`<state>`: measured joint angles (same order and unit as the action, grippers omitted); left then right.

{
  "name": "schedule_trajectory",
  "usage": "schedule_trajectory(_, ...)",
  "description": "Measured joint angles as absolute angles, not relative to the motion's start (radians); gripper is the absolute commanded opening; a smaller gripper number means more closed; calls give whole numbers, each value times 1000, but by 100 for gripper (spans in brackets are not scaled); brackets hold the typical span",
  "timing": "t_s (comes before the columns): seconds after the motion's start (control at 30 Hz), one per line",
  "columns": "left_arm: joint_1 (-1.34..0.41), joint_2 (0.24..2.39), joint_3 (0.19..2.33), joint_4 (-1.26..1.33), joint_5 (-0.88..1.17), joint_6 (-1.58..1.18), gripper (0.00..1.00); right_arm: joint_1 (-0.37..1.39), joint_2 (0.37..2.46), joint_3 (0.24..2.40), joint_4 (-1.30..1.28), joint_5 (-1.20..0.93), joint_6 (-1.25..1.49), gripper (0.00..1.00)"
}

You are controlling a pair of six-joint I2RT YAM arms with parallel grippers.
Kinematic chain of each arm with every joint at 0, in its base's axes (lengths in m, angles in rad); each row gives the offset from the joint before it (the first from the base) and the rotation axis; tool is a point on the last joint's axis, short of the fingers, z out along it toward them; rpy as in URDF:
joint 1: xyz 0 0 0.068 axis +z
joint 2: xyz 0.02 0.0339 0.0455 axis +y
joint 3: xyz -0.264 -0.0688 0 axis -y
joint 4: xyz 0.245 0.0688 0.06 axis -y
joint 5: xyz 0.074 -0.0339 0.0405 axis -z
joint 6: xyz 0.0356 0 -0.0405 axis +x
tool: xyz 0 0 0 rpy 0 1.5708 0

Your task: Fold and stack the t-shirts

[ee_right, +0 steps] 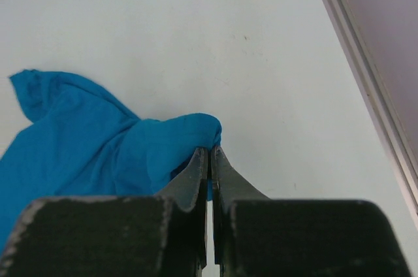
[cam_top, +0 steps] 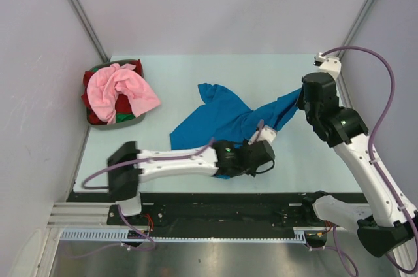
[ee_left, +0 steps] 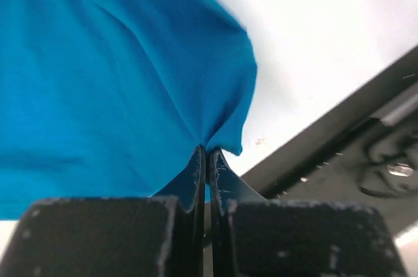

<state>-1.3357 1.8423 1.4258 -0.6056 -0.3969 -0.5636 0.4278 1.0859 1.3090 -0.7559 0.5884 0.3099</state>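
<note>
Blue shirt (cam_top: 219, 117) rumpled on table (cam_top: 196, 71) — my left claw (ee_left: 207, 157) pinching its edge, my right claw (ee_right: 210, 157) pinching another corner.

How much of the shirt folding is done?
Nothing looks folded or stacked yet. In hand: the left gripper and right gripper each pinch an edge of the crumpled blue t-shirt. Left to do: the pink t-shirt and red t-shirt heaped in the basket.

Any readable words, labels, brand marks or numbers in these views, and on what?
None can be read.
The blue t-shirt, the pink t-shirt and the basket show no print.
The toothed strip at the near edge is too fine to show any marks.
</note>
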Motion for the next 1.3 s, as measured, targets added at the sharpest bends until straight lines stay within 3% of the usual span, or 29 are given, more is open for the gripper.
schedule_trajectory(0.4, -1336, 1149, 1488, -672, -425, -443, 0, 428, 640, 1312, -502, 310, 205, 0)
schedule_trajectory(0.63, -1340, 885, 1493, -632, -381, -345, 0, 421, 537, 1512, -430, 120, 178, 0)
schedule_trajectory(0.93, -1340, 804, 1623, -638, -489, -259, 1, 356, 572, 1728, -413, -2, 170, 0)
schedule_trajectory(1.1, -1335, 827, 1578, -619, -580, -234, 0, 356, 624, 1621, -384, 4, 171, 0)
schedule_trajectory(1.3, -1213, 847, 1287, -546, -553, -273, 0, 356, 740, 1411, -394, 62, 186, 0)
